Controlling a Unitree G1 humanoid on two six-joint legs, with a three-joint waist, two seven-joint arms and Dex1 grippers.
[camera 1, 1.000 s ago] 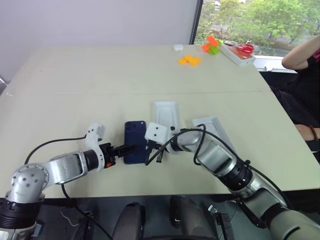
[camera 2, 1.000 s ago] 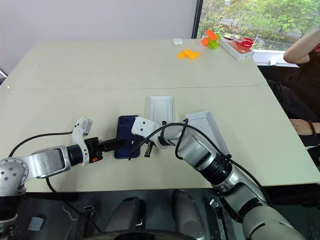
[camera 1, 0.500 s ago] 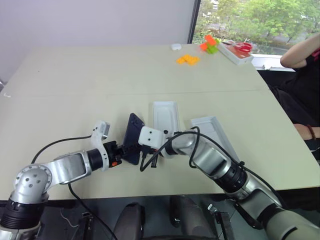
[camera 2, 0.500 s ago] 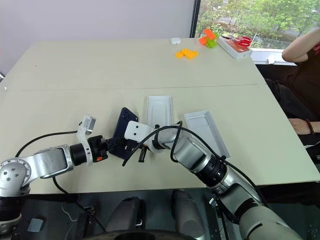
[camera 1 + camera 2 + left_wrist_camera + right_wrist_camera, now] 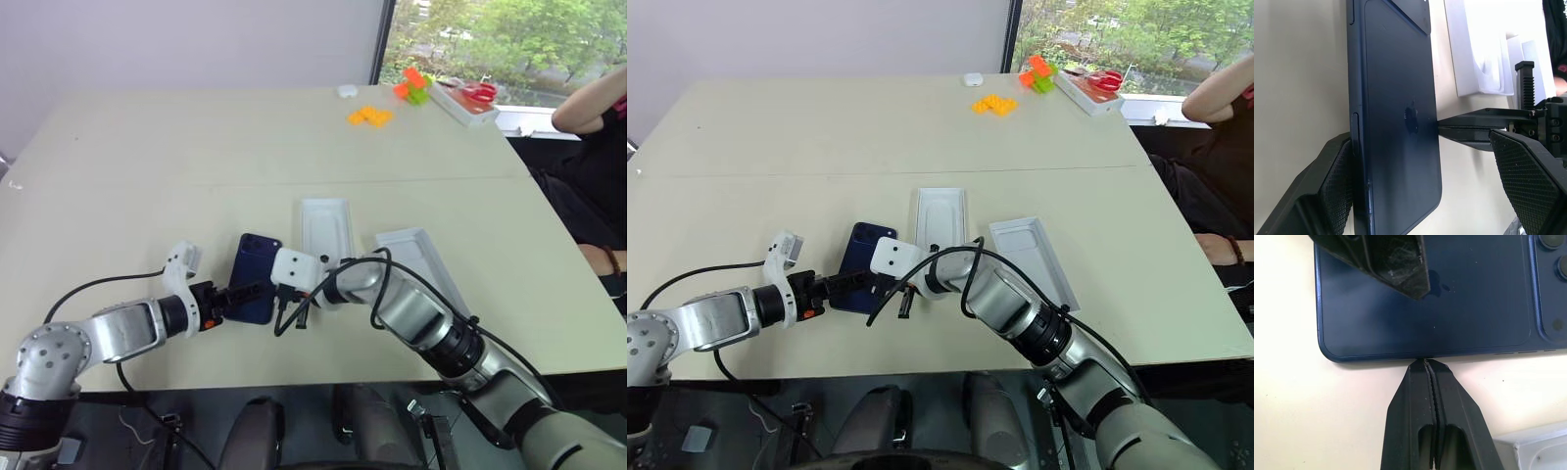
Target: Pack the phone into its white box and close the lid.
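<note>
The phone [image 5: 1396,112] has a smooth, glossy dark-blue back that looks like glass, edged by a slightly satin frame, while the table [image 5: 196,147] under it is a matt, smooth beige laminate. The left gripper [image 5: 1420,196] has black plastic fingers [image 5: 1528,171] whose pads bear a fine knurled, diamond-grid texture, and the right gripper [image 5: 1426,363] has hard black plastic fingers with fine serrations along their inner edges and a faint sheen. The white box [image 5: 326,227] and the lid [image 5: 421,257] look like matt white cardboard, smooth and unshiny.
</note>
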